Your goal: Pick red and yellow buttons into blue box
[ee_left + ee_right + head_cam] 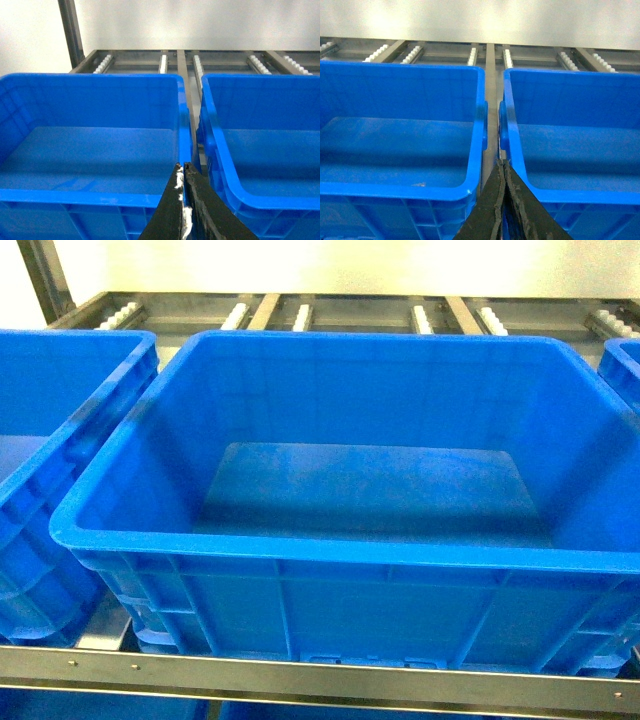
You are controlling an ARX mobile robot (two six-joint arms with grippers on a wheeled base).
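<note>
A large deep blue box [300, 548] fills the middle of the head view, and its floor is bare. The red and yellow buttons are out of view in every frame. Neither gripper shows in the head view. In the left wrist view, my left gripper [182, 168] is shut with nothing between its black fingers, its tips over the gap between two blue crates. In the right wrist view, my right gripper [503, 163] is likewise shut and empty, pointing at the gap between two crates.
Matching blue crates stand to the left [60, 440] and right [625, 365] of the middle box. A metal shelf rail [300, 675] runs along the front. Roller tracks [300, 315] lie behind the crates, with a pale wall beyond.
</note>
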